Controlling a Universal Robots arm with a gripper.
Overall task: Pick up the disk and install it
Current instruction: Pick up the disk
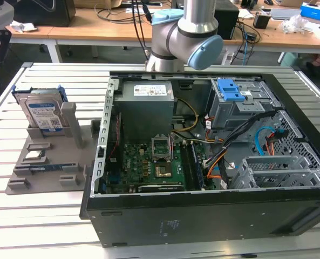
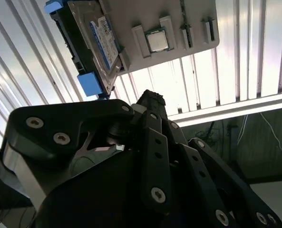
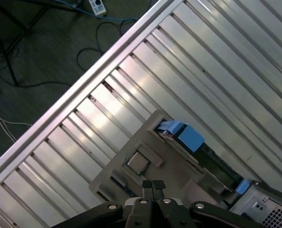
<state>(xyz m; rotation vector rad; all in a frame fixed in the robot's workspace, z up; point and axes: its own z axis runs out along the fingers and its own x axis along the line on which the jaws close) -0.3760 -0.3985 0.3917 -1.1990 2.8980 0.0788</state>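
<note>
A: Looking across the exterior view, we find the disk (image 1: 41,112) standing on edge in a slot of the grey holder (image 1: 46,172), its label facing us and its blue frame round the edges.

B: Where do we place that against the computer case (image 1: 203,221)?

A: At about ten o'clock from the case's middle, on the slatted table (image 1: 41,232). The holder sits just beside the case's wall. The case lies open with its motherboard (image 1: 143,162) showing, and the cage with the blue latch (image 1: 232,89) sits at about one o'clock inside it.

B: What do we make of the gripper (image 3: 153,185)?

A: In the first wrist view we see its fingertips pressed together with nothing between them, over the holder. A square chip (image 3: 139,161) lies in the holder near them. The disk stands beyond the chip, untouched.

B: So we count the disk as not yet picked up.

A: Yes. The arm (image 1: 184,32) rises at twelve o'clock behind the case.
</note>
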